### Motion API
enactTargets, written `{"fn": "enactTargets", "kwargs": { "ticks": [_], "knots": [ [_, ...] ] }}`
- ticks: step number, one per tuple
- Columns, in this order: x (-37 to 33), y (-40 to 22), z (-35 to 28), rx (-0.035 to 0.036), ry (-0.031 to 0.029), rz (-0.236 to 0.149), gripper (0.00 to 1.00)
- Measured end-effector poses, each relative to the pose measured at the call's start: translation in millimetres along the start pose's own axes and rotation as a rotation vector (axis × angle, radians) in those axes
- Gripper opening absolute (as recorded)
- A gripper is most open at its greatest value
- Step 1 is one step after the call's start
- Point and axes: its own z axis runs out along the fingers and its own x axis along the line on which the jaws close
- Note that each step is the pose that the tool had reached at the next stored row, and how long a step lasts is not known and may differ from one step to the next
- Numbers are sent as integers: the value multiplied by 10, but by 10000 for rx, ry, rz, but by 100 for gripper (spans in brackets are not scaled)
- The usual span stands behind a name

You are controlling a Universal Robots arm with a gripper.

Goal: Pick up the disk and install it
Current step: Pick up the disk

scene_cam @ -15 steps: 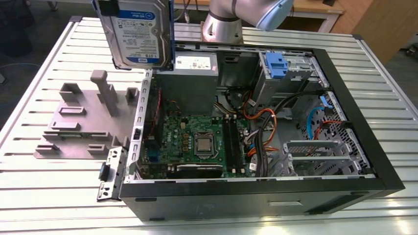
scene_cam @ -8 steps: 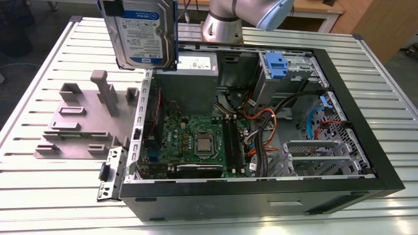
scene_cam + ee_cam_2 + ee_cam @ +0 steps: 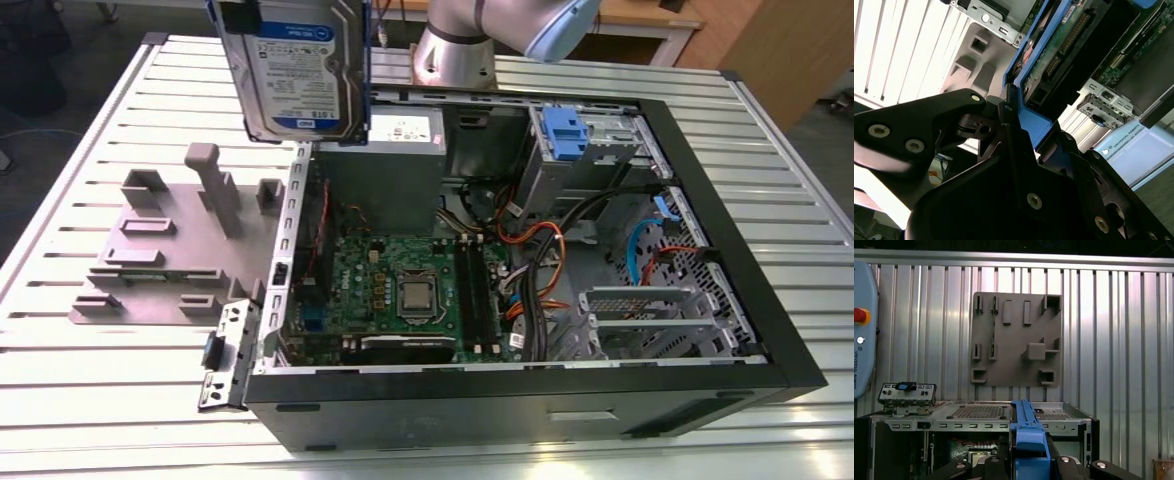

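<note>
- On the exterior view's left, a grey stand [image 3: 174, 240] is sitting on the ribbed metal worktop [image 3: 80, 380]. It is looking like matte moulded plastic: a flat plate with blocky slots and upright posts.
- The disk [image 3: 304, 75] is hanging upright in the air, above the case's far left corner and well off the worktop. It is a flat silver slab with a glossy white-and-blue label and a blue plastic rail along its edges.
- The hand [image 3: 1026, 460] is clamping the disk. In the first wrist view, black fingers [image 3: 974, 470] are pressing in on the blue rail from both sides.
- Judging by this, the pick-up is looking done and the carry is in hand; the install is not yet done.
- The case [image 3: 534, 395] is lying open: black sheet steel, a green board [image 3: 400, 280], and loose cables [image 3: 534, 250].
- Far right inside the case, a blue-fronted bay [image 3: 567, 135] is showing. Seating the disk would probably be calling for a squared-up rail, a path clear of the cables, and a straight, untilted slide.
</note>
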Motion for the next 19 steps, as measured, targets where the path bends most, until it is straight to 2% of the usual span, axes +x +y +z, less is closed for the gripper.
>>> {"fn": "enactTargets", "kwargs": {
  "ticks": [19],
  "knots": [
    [0, -151, -4, -1, 0, 0, 36]
  ]
}}
